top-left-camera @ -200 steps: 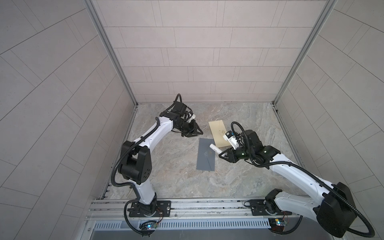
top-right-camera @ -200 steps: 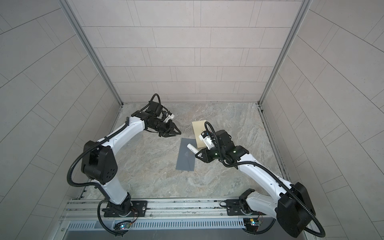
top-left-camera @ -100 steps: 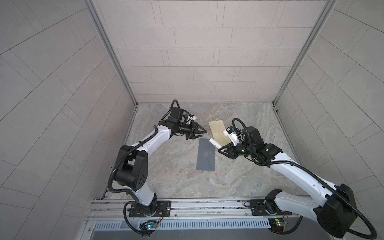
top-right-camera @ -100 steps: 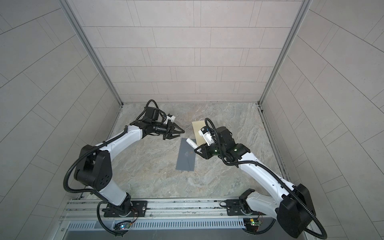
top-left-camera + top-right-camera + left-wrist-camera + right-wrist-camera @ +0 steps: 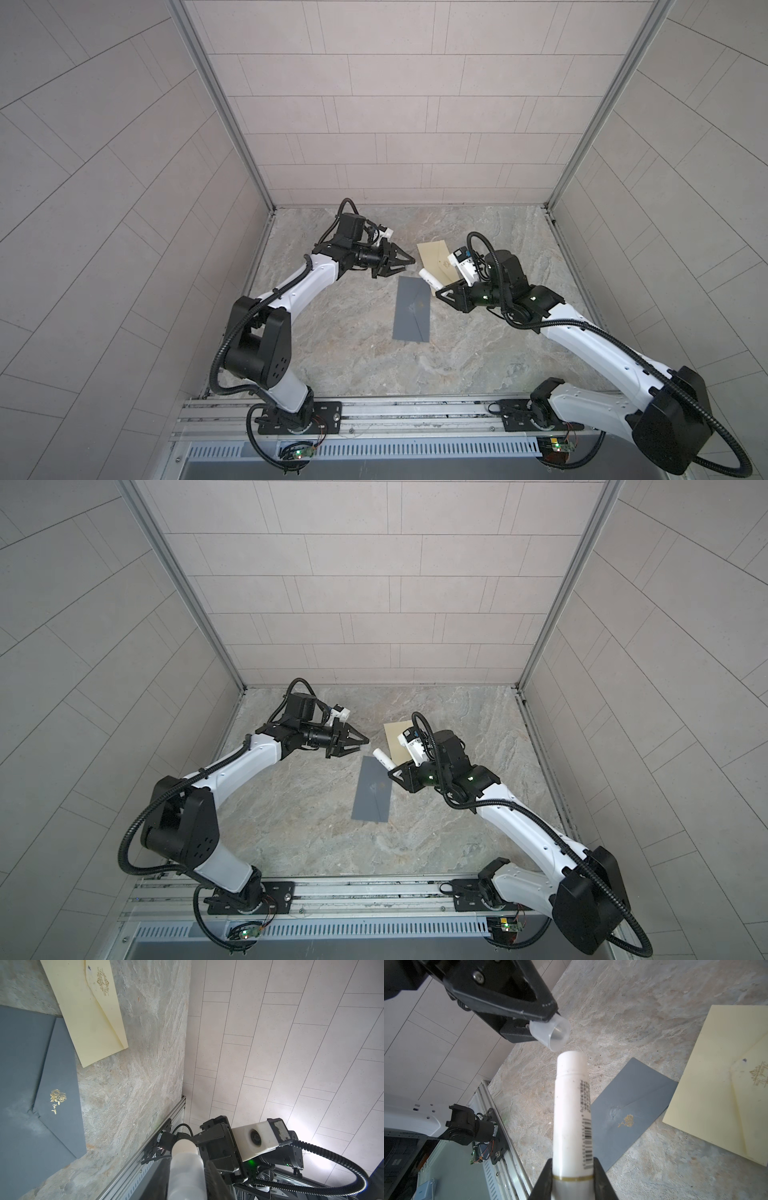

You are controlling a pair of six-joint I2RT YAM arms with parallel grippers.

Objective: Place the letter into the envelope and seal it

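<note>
A grey envelope (image 5: 411,309) (image 5: 372,789) with a gold rose lies flat mid-table, flap down, with a smeared patch at the flap tip (image 5: 613,1112). A cream envelope (image 5: 434,255) (image 5: 392,737) lies just behind it, also with its flap down. The letter is hidden. My right gripper (image 5: 449,293) (image 5: 572,1169) is shut on a white glue stick (image 5: 572,1105) above the grey envelope's far corner. My left gripper (image 5: 401,266) (image 5: 186,1172) is shut on the stick's translucent cap (image 5: 557,1032). The cap's open mouth faces the stick's tip, a short gap away.
Tiled walls close in the marble table (image 5: 353,332) on three sides. An aluminium rail (image 5: 395,415) with both arm bases runs along the front edge. Both envelopes also show in the left wrist view, grey (image 5: 31,1064) and cream (image 5: 87,1012).
My left gripper has shifted slightly with the cap, towards the glue stick's tip. My right gripper has shifted slightly back. The envelopes have not moved.
</note>
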